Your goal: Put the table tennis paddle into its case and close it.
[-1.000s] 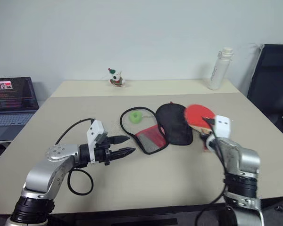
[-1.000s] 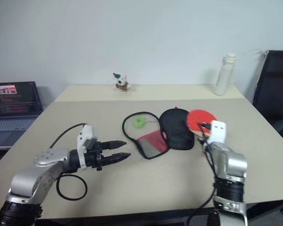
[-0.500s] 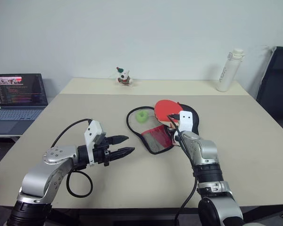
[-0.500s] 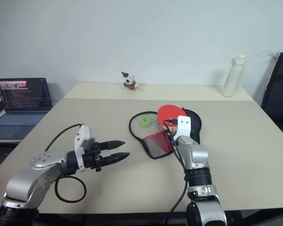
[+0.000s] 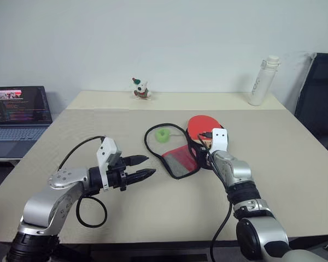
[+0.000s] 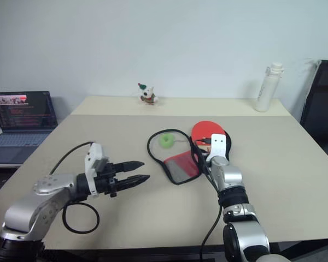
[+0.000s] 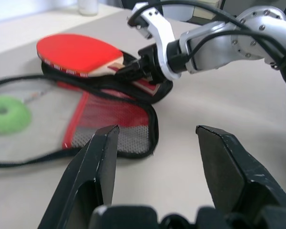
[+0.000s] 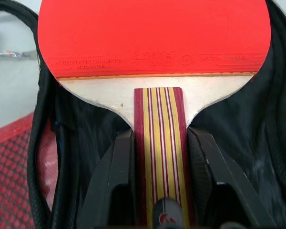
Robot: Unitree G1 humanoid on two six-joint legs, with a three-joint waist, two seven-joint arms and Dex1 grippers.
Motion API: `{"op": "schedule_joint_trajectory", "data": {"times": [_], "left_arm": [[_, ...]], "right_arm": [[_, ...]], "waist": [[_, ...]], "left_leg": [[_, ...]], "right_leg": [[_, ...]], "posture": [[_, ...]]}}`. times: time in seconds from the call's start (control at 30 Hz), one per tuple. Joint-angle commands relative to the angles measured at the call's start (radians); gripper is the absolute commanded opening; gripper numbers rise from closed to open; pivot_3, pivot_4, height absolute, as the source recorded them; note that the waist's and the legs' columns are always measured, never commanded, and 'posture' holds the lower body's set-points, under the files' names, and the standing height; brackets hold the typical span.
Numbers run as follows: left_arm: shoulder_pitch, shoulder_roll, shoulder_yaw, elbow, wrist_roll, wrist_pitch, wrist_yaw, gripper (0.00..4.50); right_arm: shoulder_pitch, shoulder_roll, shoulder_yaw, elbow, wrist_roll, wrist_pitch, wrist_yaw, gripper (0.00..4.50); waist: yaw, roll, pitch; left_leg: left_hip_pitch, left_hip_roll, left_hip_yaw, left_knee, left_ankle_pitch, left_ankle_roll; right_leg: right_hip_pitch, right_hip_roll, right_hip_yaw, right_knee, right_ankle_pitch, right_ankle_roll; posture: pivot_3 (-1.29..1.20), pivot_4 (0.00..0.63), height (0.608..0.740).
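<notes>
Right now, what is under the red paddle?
The open case's black half lies under the table tennis paddle, held by the right pincer. The table beneath stays covered.

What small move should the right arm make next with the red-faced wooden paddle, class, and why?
Probably lower and release it. The right claw grips the striped handle of the red-faced wooden paddle, whose blade hangs over the black half of the open soft zip case, not yet resting inside.

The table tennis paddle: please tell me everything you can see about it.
The table tennis paddle has a round red rubber face, a pale wooden neck, and a handle striped red and yellow. The right gripper clamps the handle between its black fingers. The paddle lies nearly flat over the black half of the open case.
</notes>
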Motion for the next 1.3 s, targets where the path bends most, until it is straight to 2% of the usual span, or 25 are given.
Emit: {"op": "schedule_joint_trajectory", "data": {"times": [0.03, 0.83, 1.17, 1.3], "left_arm": [[-0.016, 0.011, 0.030, -0.016, -0.014, -0.012, -0.002, 2.82], [-0.021, 0.002, 0.015, -0.014, -0.007, -0.014, -0.001, 2.82], [-0.008, 0.000, 0.017, -0.007, -0.001, -0.022, 0.001, 2.82], [-0.005, -0.003, 0.018, -0.003, 0.002, -0.025, 0.006, 2.82]], "right_arm": [[-0.035, -0.023, 0.012, 0.010, -0.018, -0.052, -0.007, 1.10], [0.001, -0.046, -0.009, -0.053, 0.005, 0.090, -0.021, 1.10], [0.023, -0.029, 0.000, -0.143, 0.021, 0.145, -0.024, 4.47], [0.045, -0.037, 0.000, -0.202, 0.024, 0.174, -0.007, 4.47]], "waist": [[-0.002, 0.000, 0.000], [-0.004, 0.000, 0.000], [-0.004, 0.000, 0.000], [-0.004, 0.000, 0.000]], "left_leg": [[0.000, 0.000, 0.000, 0.000, 0.000, 0.000], [0.000, 0.000, 0.000, 0.000, 0.000, 0.000], [0.000, 0.000, 0.000, 0.000, 0.000, 0.000], [0.000, 0.000, 0.000, 0.000, 0.000, 0.000]], "right_leg": [[0.000, 0.000, 0.000, 0.000, 0.000, 0.000], [0.000, 0.000, 0.000, 0.000, 0.000, 0.000], [0.000, 0.000, 0.000, 0.000, 0.000, 0.000], [0.000, 0.000, 0.000, 0.000, 0.000, 0.000]], "posture": [[0.00, 0.150, 0.740], [0.00, 0.150, 0.740], [0.00, 0.150, 0.740], [0.00, 0.150, 0.740]]}}
